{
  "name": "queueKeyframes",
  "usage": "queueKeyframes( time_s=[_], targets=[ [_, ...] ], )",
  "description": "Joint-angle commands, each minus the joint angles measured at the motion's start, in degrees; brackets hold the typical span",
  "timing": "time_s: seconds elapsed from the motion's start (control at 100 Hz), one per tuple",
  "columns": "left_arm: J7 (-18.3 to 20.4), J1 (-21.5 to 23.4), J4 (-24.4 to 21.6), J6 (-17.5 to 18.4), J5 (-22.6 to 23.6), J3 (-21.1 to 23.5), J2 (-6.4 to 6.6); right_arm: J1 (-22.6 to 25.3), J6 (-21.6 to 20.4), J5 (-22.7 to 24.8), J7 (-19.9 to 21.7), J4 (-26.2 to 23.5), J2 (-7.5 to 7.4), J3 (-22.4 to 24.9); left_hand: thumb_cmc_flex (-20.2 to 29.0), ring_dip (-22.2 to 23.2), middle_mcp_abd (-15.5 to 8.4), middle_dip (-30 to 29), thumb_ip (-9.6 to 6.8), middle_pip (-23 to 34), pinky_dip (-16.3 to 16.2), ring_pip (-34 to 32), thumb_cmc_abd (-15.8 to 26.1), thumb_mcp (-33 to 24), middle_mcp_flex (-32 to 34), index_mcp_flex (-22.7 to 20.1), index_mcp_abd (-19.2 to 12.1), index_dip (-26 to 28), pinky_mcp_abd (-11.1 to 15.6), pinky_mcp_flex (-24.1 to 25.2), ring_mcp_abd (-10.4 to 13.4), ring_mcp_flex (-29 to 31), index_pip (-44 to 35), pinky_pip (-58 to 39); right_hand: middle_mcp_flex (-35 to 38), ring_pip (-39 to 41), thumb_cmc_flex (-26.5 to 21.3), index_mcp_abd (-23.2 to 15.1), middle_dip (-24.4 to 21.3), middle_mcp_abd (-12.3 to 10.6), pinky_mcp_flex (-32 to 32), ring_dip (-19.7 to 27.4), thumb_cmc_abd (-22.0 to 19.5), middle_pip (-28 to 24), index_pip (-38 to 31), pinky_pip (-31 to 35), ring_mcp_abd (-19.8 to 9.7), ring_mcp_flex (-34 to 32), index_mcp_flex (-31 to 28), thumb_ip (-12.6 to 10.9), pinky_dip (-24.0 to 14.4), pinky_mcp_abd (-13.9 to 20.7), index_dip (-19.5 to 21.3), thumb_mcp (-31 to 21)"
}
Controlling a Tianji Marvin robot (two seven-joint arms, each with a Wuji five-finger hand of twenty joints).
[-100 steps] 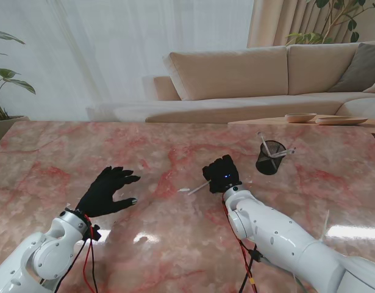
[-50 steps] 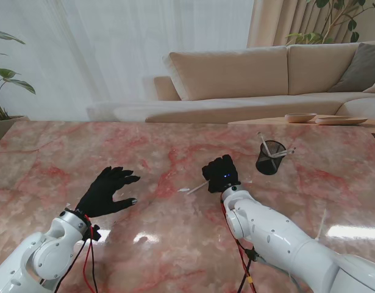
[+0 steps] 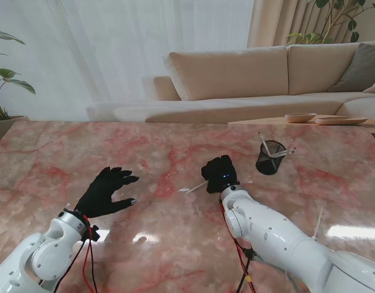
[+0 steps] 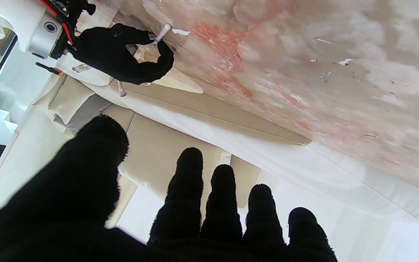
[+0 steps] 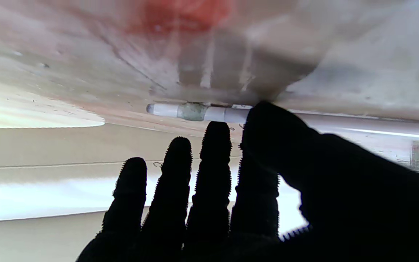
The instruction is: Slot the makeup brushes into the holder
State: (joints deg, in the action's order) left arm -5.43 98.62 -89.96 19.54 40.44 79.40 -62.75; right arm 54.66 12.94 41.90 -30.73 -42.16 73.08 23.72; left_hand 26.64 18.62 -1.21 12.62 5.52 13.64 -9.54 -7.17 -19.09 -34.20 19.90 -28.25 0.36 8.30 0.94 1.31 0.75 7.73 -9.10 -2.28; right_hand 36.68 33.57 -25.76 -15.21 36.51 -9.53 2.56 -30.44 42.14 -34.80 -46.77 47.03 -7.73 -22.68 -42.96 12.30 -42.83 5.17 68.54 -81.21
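Note:
A white makeup brush (image 3: pixel 195 187) lies flat on the red-veined marble table (image 3: pixel 144 152), left of my right hand (image 3: pixel 221 173). In the right wrist view the thumb (image 5: pixel 267 123) presses on the brush (image 5: pixel 195 111) where the index fingertip meets it. The other fingers stop short of it. The left wrist view shows that hand (image 4: pixel 122 54) curled in a ring at the brush (image 4: pixel 162 31). The black mesh holder (image 3: pixel 271 159) stands farther off to the right with two white brushes (image 3: pixel 263 143) in it. My left hand (image 3: pixel 108 190) hovers open to the left, holding nothing.
A thin white strip sticks out from my right forearm. Beyond the table's far edge are a beige sofa (image 3: pixel 236 73) and a low wooden table with bowls (image 3: pixel 300 117). Red and black cables hang by both wrists.
My right hand has crept slightly left over the brush. The brush itself has stayed in place, and the left hand has barely moved.

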Motion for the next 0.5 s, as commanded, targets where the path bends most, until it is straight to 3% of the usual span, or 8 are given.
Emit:
queueKeyframes(
  time_s=[0.0,0.49],
  targets=[
    [-0.1,0.4,0.0,0.1,0.1,0.0,0.02,3.4,-0.1,-0.3,2.9,1.7,-0.28,-0.3,0.5,0.0,0.0,-0.7,-1.17,-1.2,0.7,1.7,1.7,0.2,-0.1,0.0,-1.4,-0.2,0.4,0.1,1.5,-1.6,0.3,2.4,-1.0,0.7,1.6,-6.4,1.0,-0.9,-1.1,-1.2,0.4,-1.0,0.1,0.1,-1.1,2.2,-9.7,1.5,-1.5,1.3,-6.0,2.7],
    [-0.7,0.3,0.2,0.5,0.2,0.0,-0.06,8.7,1.2,8.6,2.9,-13.3,-5.42,10.5,0.3,0.0,-0.1,-0.7,-1.15,-1.1,0.9,1.6,1.6,0.1,0.0,-0.1,-1.5,-0.2,0.4,0.0,1.5,-1.5,0.3,2.4,0.5,0.9,1.3,-6.1,1.3,-0.5,-0.6,-1.2,0.0,-0.6,0.4,0.0,-0.7,1.2,-9.2,1.5,-1.8,0.9,-4.3,2.9]
  ],
)
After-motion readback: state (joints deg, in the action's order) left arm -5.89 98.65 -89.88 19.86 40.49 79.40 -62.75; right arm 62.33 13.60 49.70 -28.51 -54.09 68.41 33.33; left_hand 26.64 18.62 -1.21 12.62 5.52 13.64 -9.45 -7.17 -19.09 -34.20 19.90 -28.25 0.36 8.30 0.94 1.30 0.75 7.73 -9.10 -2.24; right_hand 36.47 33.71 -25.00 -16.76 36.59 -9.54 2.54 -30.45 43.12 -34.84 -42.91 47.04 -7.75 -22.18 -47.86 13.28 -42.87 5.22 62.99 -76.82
